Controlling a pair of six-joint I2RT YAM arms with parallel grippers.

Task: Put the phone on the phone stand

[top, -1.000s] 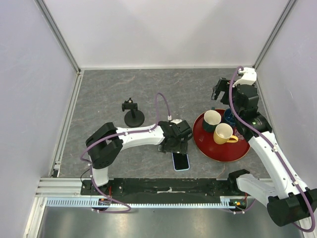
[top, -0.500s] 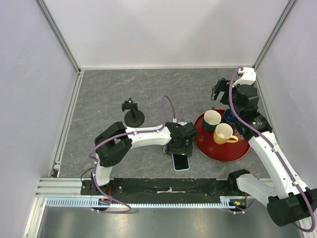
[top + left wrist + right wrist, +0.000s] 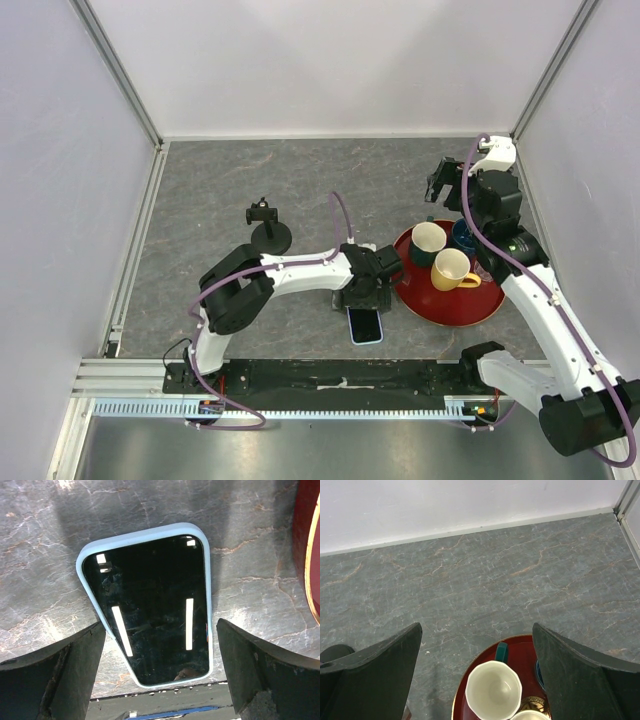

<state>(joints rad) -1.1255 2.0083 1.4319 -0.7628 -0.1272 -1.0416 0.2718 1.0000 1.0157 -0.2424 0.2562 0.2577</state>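
The phone [image 3: 366, 327] lies flat and screen up near the table's front edge, black glass with a pale blue rim. In the left wrist view the phone [image 3: 150, 607] lies between my two open fingers, apart from both. My left gripper [image 3: 361, 298] hovers over the phone's far end, open and empty. The phone stand [image 3: 268, 232], a black disc with a short post and clamp, stands to the left, further back. My right gripper [image 3: 441, 181] is open and empty, high at the back right above the tray.
A round red tray [image 3: 415, 290] sits right of the phone, holding a dark green cup [image 3: 428, 242], a yellow mug [image 3: 452, 269] and a blue cup [image 3: 463, 234]. The tray's rim [image 3: 306, 565] shows at the left wrist view's right edge. The table's front rail lies just below the phone.
My left gripper has shifted right and slightly towards the phone, now straddling it. The phone, the stand and the right arm have not moved.
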